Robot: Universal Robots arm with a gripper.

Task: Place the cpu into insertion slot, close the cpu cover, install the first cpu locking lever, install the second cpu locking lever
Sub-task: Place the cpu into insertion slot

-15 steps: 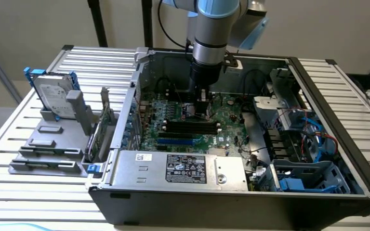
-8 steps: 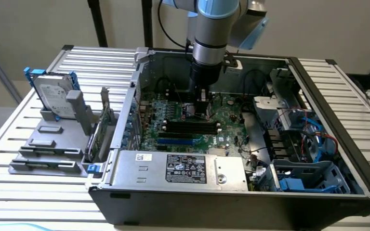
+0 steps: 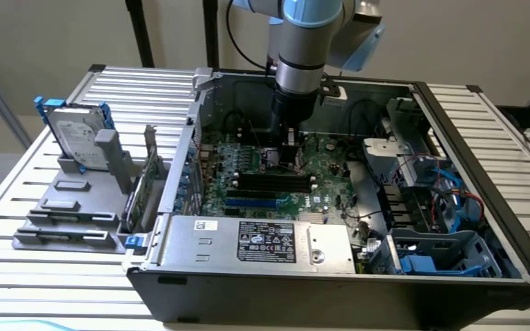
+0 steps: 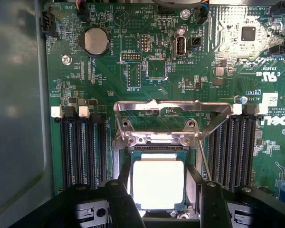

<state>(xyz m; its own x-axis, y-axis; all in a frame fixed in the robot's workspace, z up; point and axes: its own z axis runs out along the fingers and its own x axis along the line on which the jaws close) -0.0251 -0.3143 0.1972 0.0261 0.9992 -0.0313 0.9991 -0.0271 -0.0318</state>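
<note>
Tool: the tool (image 4: 160, 190) reaches straight down into the open computer case (image 3: 339, 289), and its two black fingers (image 4: 119, 197) stand spread wide, released, clamping nothing.
Cpu: the cpu (image 4: 158, 183) lies flat directly below the tool, between the two fingers, pale metal face up.
Cpu and fingers: one finger stands close against one side of the chip and a thin gap shows at the other; I cannot tell whether the near finger touches the chip's edge.
Insertion slot: the insertion slot (image 4: 156, 148) is right under the tool, and the chip appears seated squarely in it, edges parallel to the rim.
Cpu cover: the cpu cover (image 4: 171, 105) stands tilted up on its hinge just beyond the fingertips, on the far side of the slot from the tool's body; it is not down over the chip.
Key relation: the cover's hinge line runs across the line of the fingers, so the frame has to swing toward the tool to come down on the chip, and by my judgement the fingers stand in that path.
Neighbours: long black memory slots (image 4: 80, 152) run along both flanks of the tool, parallel to the fingers and close outside them.
Board: the green circuit board (image 4: 133, 71) stretches away ahead of the tool, with a coin battery (image 4: 95, 40) well beyond the cover.
Step in hand: by my reading, the placing of the chip looks done and the cover is not yet closed.
Support: the case lies on a slatted table (image 3: 25, 276).
</note>
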